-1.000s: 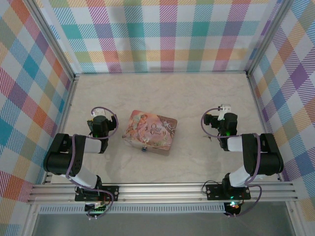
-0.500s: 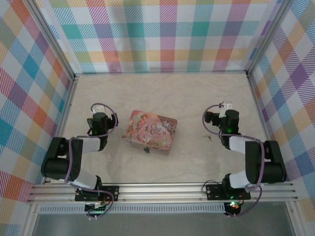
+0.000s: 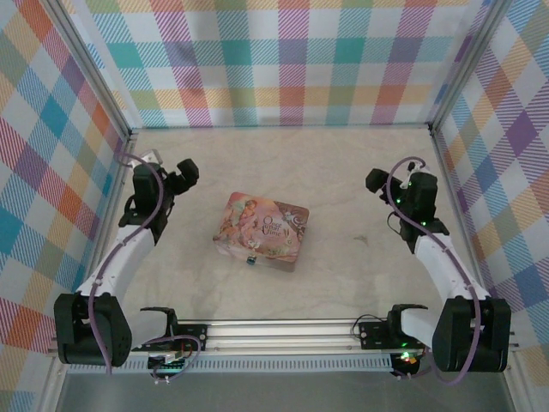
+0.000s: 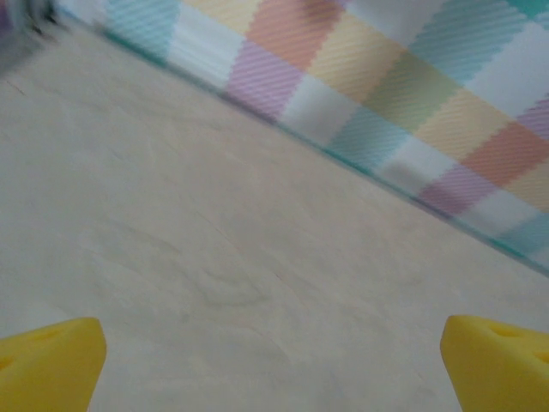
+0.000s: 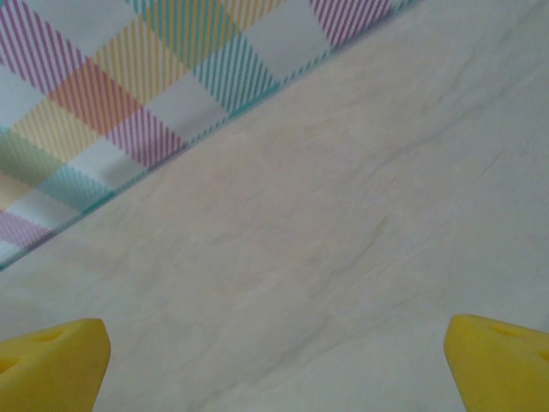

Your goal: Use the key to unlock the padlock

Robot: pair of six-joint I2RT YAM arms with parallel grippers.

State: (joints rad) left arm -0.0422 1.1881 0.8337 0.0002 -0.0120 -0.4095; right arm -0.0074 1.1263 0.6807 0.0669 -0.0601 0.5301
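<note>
Handling of the padlock [image 3: 250,259], found against the near edge of the pink illustrated tin [image 3: 264,225] in the middle of the table [image 3: 343,163], was judged fiddly: a tiny, rigid, light metal piece, probably slick, best steadied by its dark body so that the thin shackle was not blocked. The left gripper [image 3: 186,172] and the right gripper [image 3: 377,180] were seen spread wide and empty, well apart from the tin on either side. Ornate script was printed on the lid, too small to be read.
</note>
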